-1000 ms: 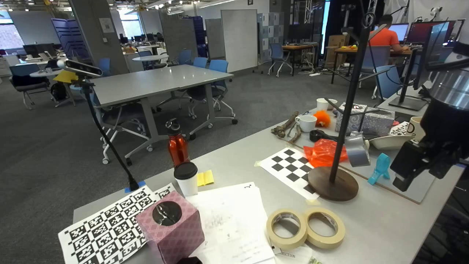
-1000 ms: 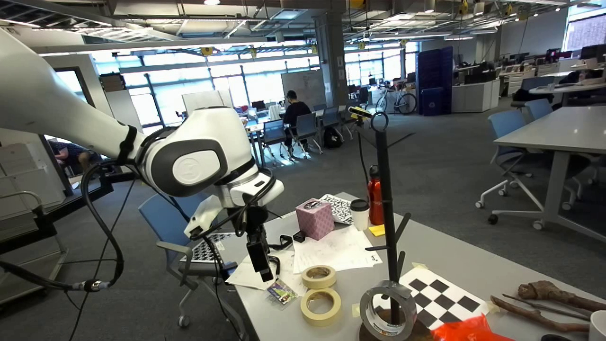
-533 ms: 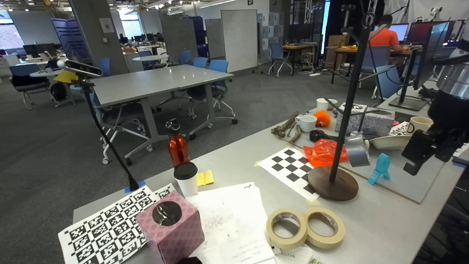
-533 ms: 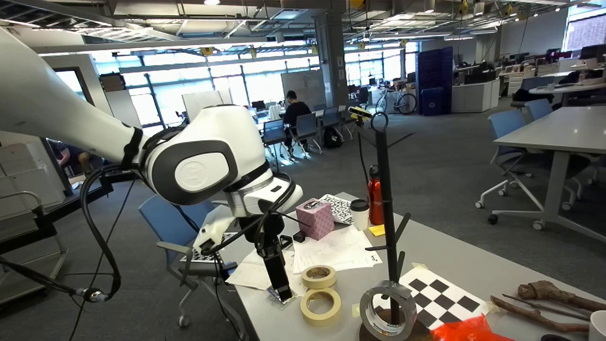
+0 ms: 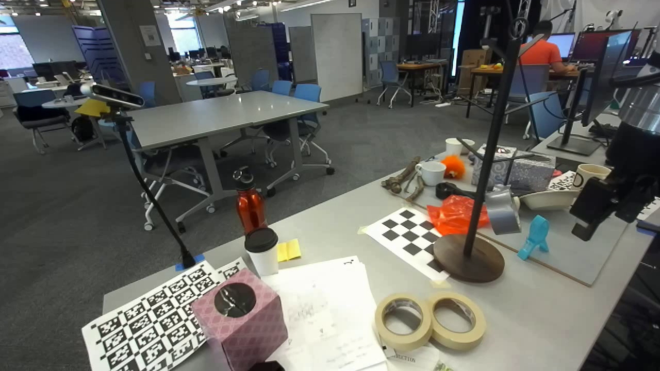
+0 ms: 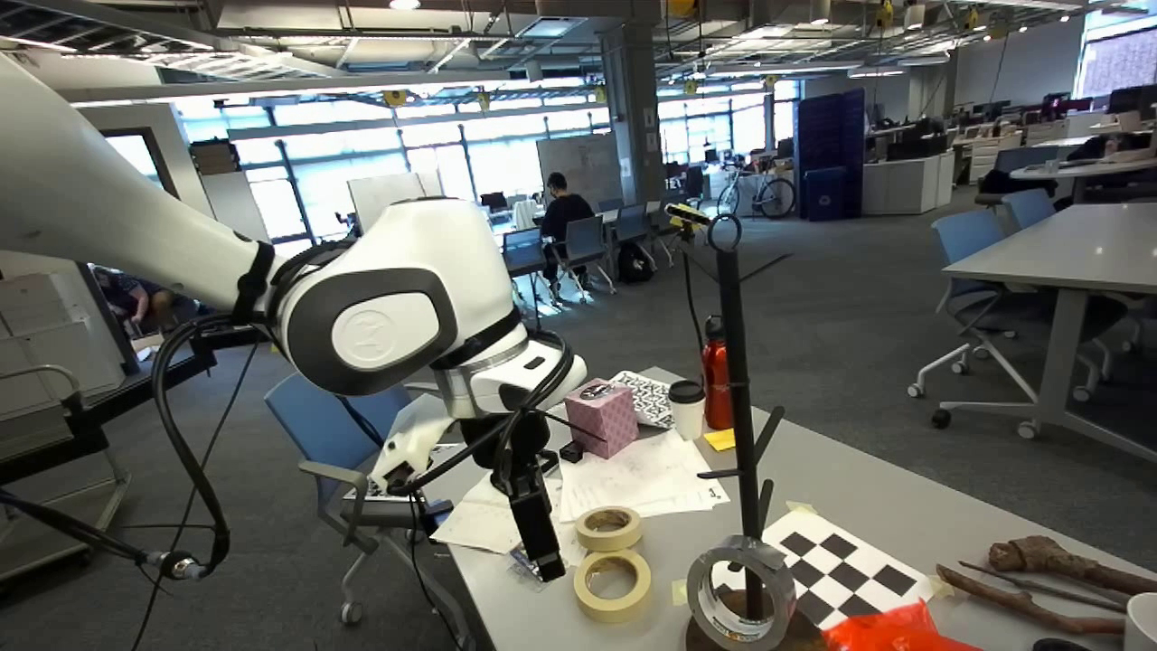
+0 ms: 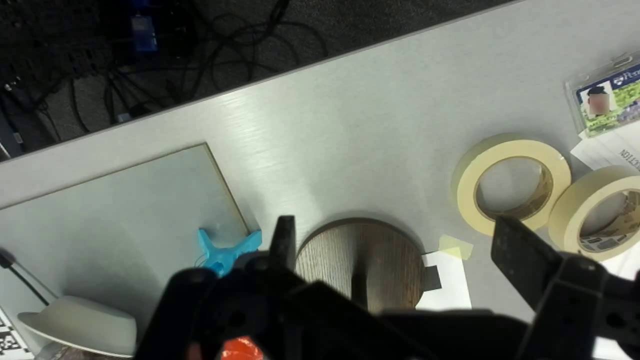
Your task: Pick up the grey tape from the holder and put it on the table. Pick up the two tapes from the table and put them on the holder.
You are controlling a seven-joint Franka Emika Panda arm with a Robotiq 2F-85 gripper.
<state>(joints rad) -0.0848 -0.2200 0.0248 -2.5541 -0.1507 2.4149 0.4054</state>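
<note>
Table [image 5: 536, 314]: pale, cluttered. Arm [image 6: 452, 262]: white, out over the table. Holder [image 5: 488, 165]: black, upright, its round brown base [image 5: 487, 265] flat on the table. Board [image 5: 572, 260]: grey, flat, just beside the base. Papers [image 5: 325, 314]: white, loose, writing too blurred to read. Marker sheet [image 5: 154, 324]: flat, black-and-white. Chess sheet [image 5: 410, 234]: flat, one end partly hidden by the base.

Gripper [image 7: 395, 235]: in the air, pointing down, jaws spread wide. Apart from the grey tape [image 5: 504, 211] in both exterior views; wrist view has the base showing between the jaws, lower down. Red bottle [image 5: 251, 208]: upright. Pink box [image 5: 242, 324]: between marker sheet and papers. Red plastic [image 5: 454, 216]: crumpled, near the holder. Cup [image 5: 264, 262]: white, black lid, upright, just beside the bottle.

Grey tape: on the holder, hung low, above the base. Two tapes [image 5: 407, 342]: cream, on the table, flat, side by side, near the base but apart from it. One reaches partly over the papers. Touching each other or not, can't tell. White mug [image 5: 431, 173]: upright. Orange fluff [image 5: 454, 166]: just beside the mug. Blue clip [image 5: 536, 237]: at the board's edge, near the holder. Badge [image 7: 620, 100]: flat, near the two tapes. Yellow note [image 5: 289, 250]: beside the cup.
</note>
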